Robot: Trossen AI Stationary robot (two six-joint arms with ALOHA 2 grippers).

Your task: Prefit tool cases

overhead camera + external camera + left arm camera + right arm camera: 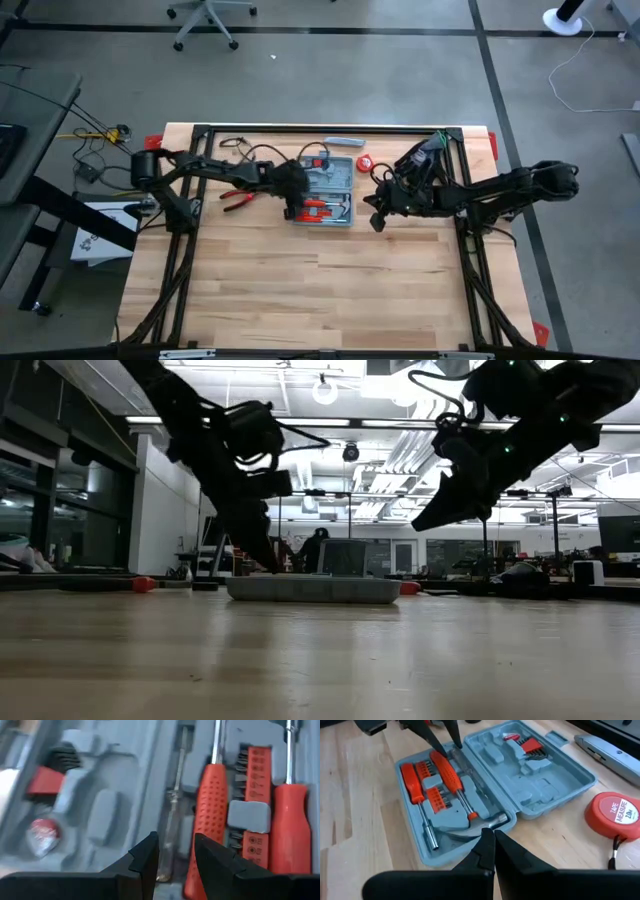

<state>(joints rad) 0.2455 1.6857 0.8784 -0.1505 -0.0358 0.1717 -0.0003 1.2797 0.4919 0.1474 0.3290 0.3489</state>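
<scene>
- Tool case (327, 190) lies open on the tabletop (320, 290) between my two arms, toward the far edge; its long axis runs across, arm to arm.
- My left gripper (175, 862) is nearer: it hangs right over the moulded tray, fingers part open and holding nothing, straddling a clear-handled screwdriver (172, 832) beside the red-handled hammer (209, 815).
- Left arm reaches in steeply, nose down.
- My right gripper (490, 845) waits raised just beside the case, fingers closed, empty.

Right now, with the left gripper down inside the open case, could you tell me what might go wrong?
1. The left gripper straddles a thin clear-handled screwdriver beside a red hammer handle; closing could catch both.
2. A snagged tool might shift the tool case.
3. The right gripper, shut, hovers near the case's edge.
</scene>
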